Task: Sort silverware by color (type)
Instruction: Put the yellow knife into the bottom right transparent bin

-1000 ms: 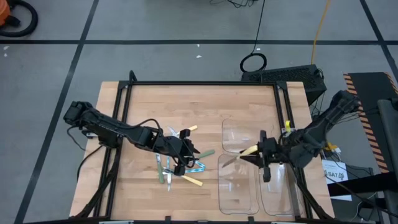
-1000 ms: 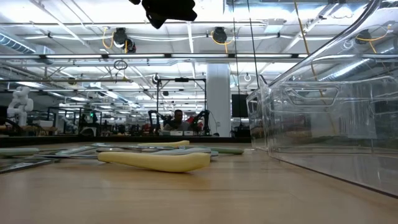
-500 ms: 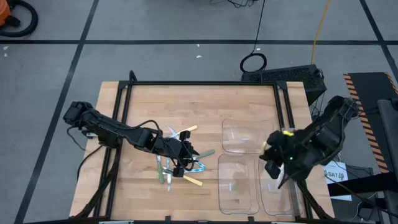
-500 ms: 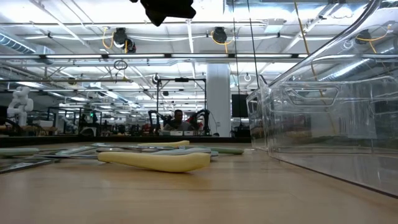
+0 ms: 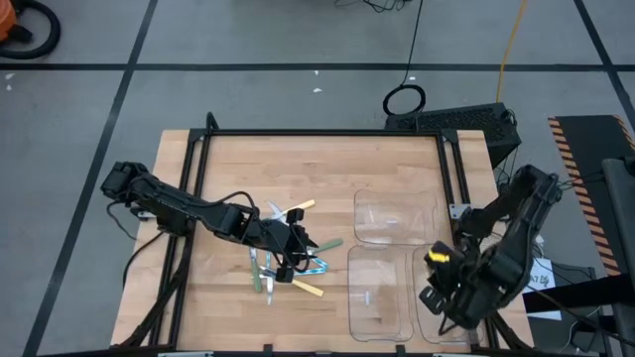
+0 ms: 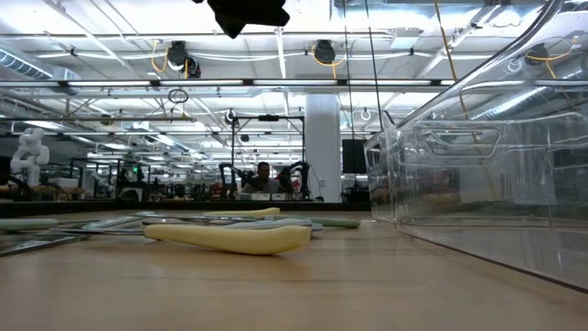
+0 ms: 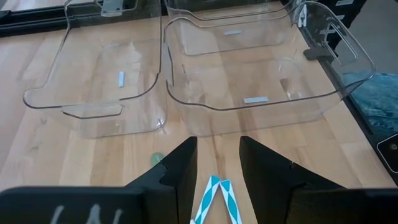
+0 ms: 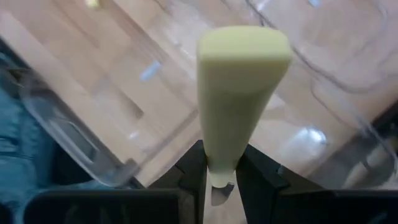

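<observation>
While the right arm hangs over the clear trays, the scene reads as follows.

Right gripper (image 8: 221,177): fingers (image 8: 193,174) nearly closed, pinching a yellow-handled utensil (image 8: 242,93) by its lower end, the handle standing straight out ahead of the wrist.
Why held so: I judge this a carry for dropping the yellow piece into a tray; a grip low on the piece leaves the handle free to fall clear.
Right arm position: over the near right corner of the desk (image 5: 317,169), above the trays (image 5: 382,297).
Left gripper (image 7: 216,168): fingers (image 7: 180,171) partly apart and holding nothing, hovering just above the pile with a light blue utensil (image 7: 214,196) between the tips.
Why placed so: it looks lined up for the next pick, though that is a guess.
Remaining silverware (image 5: 293,260): a loose pile left of the desk's middle, with yellow, green and blue handles crossing one another.
Trays: all appear empty.
High view: shows both arms, the pile and the trays, but only a yellow spot at the right gripper (image 5: 438,256).
Right wrist view: alone shows the grip itself.
Low view: shows a yellow handle (image 6: 230,237) lying flat on the desk and a tray wall (image 6: 478,175).
</observation>
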Controlling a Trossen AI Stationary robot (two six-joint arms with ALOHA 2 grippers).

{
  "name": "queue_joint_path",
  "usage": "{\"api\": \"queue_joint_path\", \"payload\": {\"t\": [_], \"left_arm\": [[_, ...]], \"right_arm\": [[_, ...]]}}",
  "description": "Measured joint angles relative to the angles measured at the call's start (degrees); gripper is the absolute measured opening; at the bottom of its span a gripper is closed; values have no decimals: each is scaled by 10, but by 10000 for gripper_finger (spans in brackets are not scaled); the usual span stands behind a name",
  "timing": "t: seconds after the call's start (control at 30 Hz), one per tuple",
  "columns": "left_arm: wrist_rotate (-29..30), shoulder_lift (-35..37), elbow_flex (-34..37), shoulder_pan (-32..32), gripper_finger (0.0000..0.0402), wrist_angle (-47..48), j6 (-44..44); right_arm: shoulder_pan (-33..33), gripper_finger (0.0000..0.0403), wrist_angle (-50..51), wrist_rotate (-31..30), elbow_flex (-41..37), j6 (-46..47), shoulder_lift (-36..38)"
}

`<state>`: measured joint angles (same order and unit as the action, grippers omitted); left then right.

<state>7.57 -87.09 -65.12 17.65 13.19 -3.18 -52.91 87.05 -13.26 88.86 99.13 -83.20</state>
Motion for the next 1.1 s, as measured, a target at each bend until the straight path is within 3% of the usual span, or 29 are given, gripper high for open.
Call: {"api": "queue_joint_path", "payload": {"t": [0.5,0.93,1.1], "left_arm": [[0,0,0,0,129,-13,-4],[9,0,0,0,129,-15,-3],[9,0,0,0,129,-15,-4]], "right_arm": [[-53,66,-14,31,-90,97,-39],[-54,75,-63,31,-169,98,-38],[-54,91,-65,60,-173,97,-38]]}}
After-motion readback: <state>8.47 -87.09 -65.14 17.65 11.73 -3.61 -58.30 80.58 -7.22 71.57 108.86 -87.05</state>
